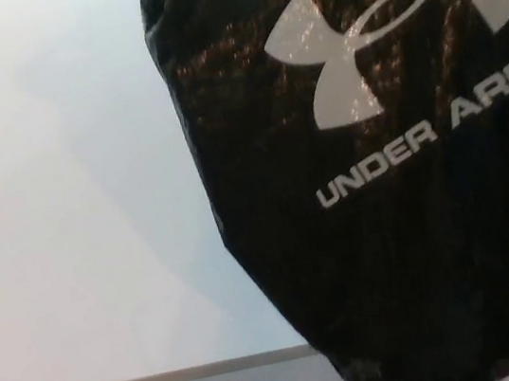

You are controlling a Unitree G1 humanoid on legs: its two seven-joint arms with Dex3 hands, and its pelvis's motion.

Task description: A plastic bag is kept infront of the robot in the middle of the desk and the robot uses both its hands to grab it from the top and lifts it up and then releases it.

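Black and glossy, the plastic bag fills the right half of the head view, hanging very close to the camera, with a white logo and lettering across its face. Its lower end reaches past the near edge of the desk, so it appears raised off the surface rather than resting there, though the close framing makes that hard to confirm. Pale and bare, the desk spreads out to the left. Neither of the robot's hands shows, so I cannot tell how their fingers stand. Fine wrinkles and sheen suggest thin, soft, slippery film that is light and gives under any squeeze. Its top lies outside the picture; the bunched upper edge would likely be the soundest place to hold.
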